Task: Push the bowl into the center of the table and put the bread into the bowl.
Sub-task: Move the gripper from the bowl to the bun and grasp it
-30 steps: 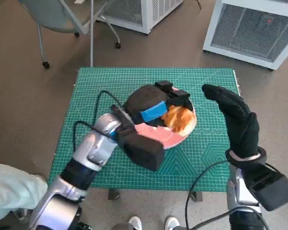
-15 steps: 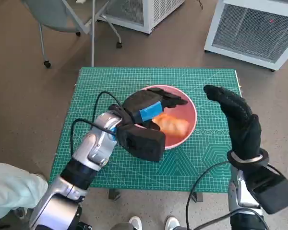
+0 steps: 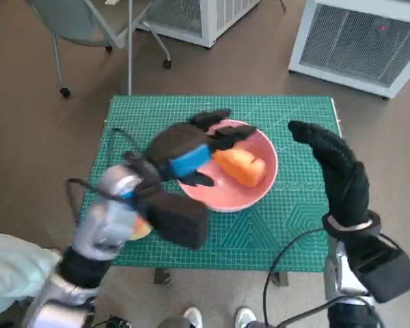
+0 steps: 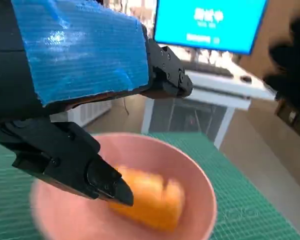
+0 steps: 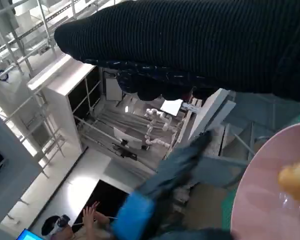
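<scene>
**A:** On the desk, where had your bowl ended up, and where was the bread?

**B:** Your pink bowl sat a little right of the middle of the green mat, near enough to centre that I'd judge the push done. Your bread lay inside it, toward the right side, resting on the bottom. The left wrist view showed the same: an orange lump low in the bowl, touching nothing but the bowl.

**A:** And your left robot hand?

**B:** It hung over the left rim of the bowl with its fingers spread and nothing between them. Judging by that, you had it there because it had the bread to deliver, and apart fingers meant the bread was free.

**A:** Why was your right robot hand parked out at the side?

**B:** It stood upright over the right part of the desk, just beside the bowl but not touching it, fingers slightly curled, together and empty. My guess is you kept it there because it had nothing to do just then.

**A:** Anything risky?

**B:** Only that drawing your left robot hand away low could catch the rim and drag the bowl off centre.
</scene>
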`<state>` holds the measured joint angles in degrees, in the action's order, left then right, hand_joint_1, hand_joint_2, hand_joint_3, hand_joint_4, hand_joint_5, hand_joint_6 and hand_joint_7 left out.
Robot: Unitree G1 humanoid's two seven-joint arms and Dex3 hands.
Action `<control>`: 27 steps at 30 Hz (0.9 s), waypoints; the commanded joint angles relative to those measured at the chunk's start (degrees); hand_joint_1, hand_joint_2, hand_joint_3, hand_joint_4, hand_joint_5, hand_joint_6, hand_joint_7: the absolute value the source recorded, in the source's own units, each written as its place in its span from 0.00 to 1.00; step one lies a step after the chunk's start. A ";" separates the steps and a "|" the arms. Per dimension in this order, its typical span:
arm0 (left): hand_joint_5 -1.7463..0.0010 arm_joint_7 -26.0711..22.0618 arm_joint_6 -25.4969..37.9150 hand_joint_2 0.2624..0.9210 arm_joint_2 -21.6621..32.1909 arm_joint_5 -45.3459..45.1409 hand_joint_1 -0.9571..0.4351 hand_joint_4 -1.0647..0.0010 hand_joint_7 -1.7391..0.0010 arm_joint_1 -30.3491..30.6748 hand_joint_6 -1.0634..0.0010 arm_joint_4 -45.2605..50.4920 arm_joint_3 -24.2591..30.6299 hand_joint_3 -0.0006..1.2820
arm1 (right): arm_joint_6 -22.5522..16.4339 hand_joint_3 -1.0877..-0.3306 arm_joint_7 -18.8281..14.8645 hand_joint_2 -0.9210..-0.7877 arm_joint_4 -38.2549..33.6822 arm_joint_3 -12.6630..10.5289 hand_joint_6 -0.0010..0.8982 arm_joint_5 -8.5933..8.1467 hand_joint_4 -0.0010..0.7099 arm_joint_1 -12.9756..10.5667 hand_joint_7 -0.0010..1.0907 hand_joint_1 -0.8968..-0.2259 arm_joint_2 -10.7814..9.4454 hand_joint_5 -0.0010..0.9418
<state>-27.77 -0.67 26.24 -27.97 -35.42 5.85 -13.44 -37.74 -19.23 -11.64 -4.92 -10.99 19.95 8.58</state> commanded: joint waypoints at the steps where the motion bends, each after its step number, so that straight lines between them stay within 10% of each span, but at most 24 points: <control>1: 1.00 -4.51 0.50 0.76 5.00 6.77 0.51 0.87 1.00 3.05 0.70 5.77 6.42 0.00 | 0.79 0.44 -0.21 0.00 -1.23 0.45 0.00 -0.35 0.20 -0.50 0.38 0.42 -0.48 0.01; 15: 1.00 -17.21 9.60 0.74 19.44 15.61 0.53 0.86 1.00 11.00 0.70 11.86 15.99 0.00 | 1.30 0.45 -1.18 0.00 -2.20 0.71 0.00 -2.36 0.20 0.14 0.38 0.42 -1.03 0.01; 27: 1.00 -18.58 7.18 0.70 23.67 15.91 0.52 0.85 1.00 16.76 0.69 11.08 16.22 0.00 | 1.78 0.46 -1.67 0.00 -2.45 1.02 0.00 -2.70 0.20 0.91 0.39 0.42 -1.32 0.01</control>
<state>-45.89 7.92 49.03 -12.74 -20.28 16.92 3.06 -36.85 -20.36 -13.06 -4.16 -13.34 21.18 7.53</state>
